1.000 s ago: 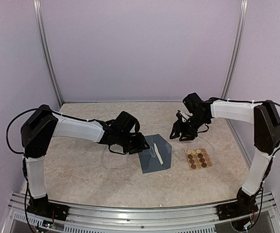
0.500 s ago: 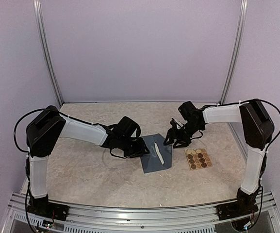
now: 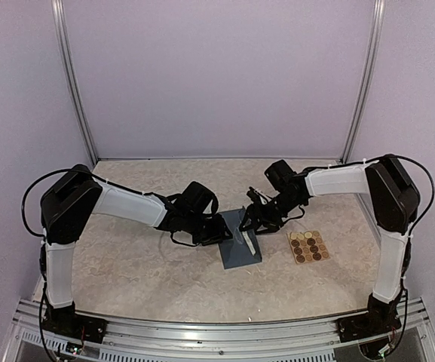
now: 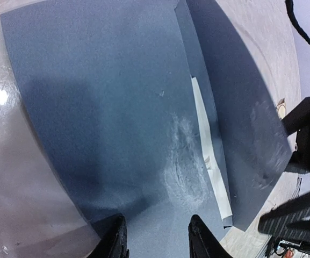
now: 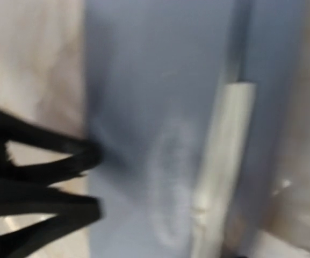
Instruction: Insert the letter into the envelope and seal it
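The slate-blue envelope [image 3: 237,245] lies flat at the table's middle and fills the left wrist view [image 4: 101,102]. A thin white strip of the letter [image 3: 246,239] shows at the pocket's mouth, also in the left wrist view [image 4: 208,150] and, blurred, in the right wrist view [image 5: 222,161]. The flap [image 4: 240,123] lies to the right of that strip. My left gripper [image 3: 219,227] is partly open, its fingertips [image 4: 118,236] resting on the envelope's left edge. My right gripper [image 3: 252,219] is over the flap's far right edge; its own fingers do not show in the blurred wrist view.
A tan sheet of round brown stickers [image 3: 308,246] lies just right of the envelope. The left gripper's black fingers [image 5: 42,183] show at the left of the right wrist view. Purple walls close in the table on three sides.
My right gripper has moved left and down from beside the sticker sheet to the envelope's flap. The flap now looks narrower from above. My left gripper has stayed on the envelope.
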Controlling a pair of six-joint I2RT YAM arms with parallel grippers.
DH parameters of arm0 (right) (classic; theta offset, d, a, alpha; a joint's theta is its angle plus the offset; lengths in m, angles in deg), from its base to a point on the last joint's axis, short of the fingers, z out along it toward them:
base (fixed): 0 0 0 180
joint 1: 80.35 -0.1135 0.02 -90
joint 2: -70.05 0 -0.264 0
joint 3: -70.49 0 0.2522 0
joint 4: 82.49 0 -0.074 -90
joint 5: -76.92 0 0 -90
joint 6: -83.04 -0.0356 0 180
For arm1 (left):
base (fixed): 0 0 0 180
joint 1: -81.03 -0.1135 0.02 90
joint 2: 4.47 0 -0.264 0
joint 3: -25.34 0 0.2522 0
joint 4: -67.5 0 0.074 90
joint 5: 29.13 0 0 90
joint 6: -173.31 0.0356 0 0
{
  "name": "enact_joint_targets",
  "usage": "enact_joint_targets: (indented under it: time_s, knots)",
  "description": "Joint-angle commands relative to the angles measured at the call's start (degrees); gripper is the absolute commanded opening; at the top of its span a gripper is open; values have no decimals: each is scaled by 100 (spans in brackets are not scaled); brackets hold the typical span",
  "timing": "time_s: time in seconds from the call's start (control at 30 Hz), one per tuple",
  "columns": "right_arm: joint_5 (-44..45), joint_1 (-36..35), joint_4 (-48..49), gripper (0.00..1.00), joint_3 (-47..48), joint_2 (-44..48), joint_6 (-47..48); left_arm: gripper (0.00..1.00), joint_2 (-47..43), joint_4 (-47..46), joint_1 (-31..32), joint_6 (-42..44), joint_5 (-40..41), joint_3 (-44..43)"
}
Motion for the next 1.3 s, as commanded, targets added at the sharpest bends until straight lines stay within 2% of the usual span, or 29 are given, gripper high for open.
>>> enact_joint_targets:
  time_s: [0.0, 0.57, 0.73, 0.87, 1.07, 1.17, 1.27]
  knots:
    - [-307, -239, 277, 60, 75, -92, -2, 37, 178, 450, 10, 52, 16, 161]
    - [-429, -436, 685, 57, 291, -792, -161, 37, 152, 432, 17, 17, -28, 216]
    - [-238, -434, 662, 56, 206, -543, -204, 37, 94, 412, 18, 0, 62, 291]
    - [-106, -422, 601, 59, 220, 15, -312, 37, -176, 262, 19, -10, 244, 465]
    - [660, -220, -71, 66, 73, 1079, -308, 46, -859, 116, 31, -9, 587, 613]
    - [1517, -43, -724, 66, -80, 1556, -232, 52, -1249, 161, 36, -54, 842, 626]
    - [2339, 94, -1298, 66, -255, 1925, -128, 54, -1567, 207, 31, -99, 988, 667]
